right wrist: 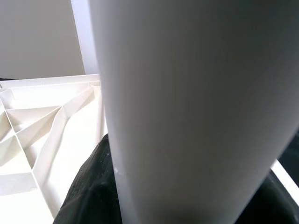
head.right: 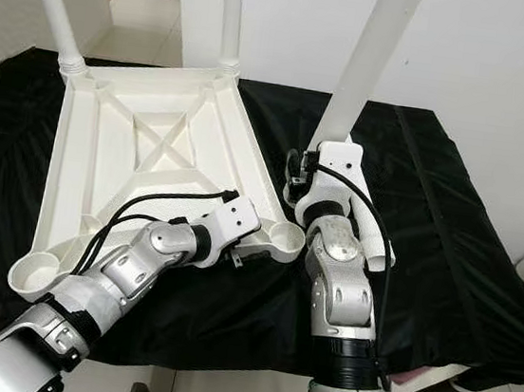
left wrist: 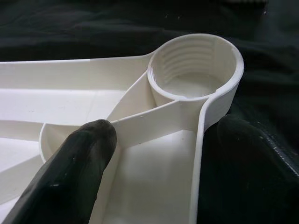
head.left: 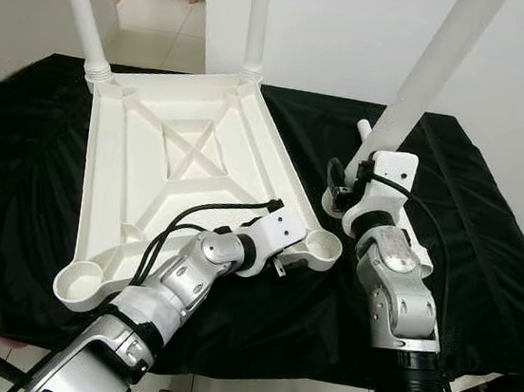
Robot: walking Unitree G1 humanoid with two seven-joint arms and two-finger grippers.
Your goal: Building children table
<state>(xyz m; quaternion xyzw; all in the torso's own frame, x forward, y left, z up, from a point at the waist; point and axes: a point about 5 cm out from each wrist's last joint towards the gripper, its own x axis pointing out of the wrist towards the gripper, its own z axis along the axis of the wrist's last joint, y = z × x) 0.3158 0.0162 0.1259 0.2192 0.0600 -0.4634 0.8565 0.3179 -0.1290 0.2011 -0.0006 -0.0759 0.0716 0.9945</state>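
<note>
A black cloth (head.left: 485, 252) covers the desk under white walls. The left gripper (left wrist: 159, 154) has its jaws open astride the upturned tabletop (head.left: 180, 162) rim beside an empty socket (left wrist: 194, 77). The right gripper (head.left: 359, 184) grips a loose leg (head.left: 435, 69); jaw width cannot be told.

Bright, even indoor light; head views sharp, soft shadows under white tabletop (head.left: 189, 168) on black cloth (head.left: 486, 243). Left wrist view: near black fingers (left wrist: 70, 172) blurred. Right wrist view: close white leg (right wrist: 196, 107) out of focus.
</note>
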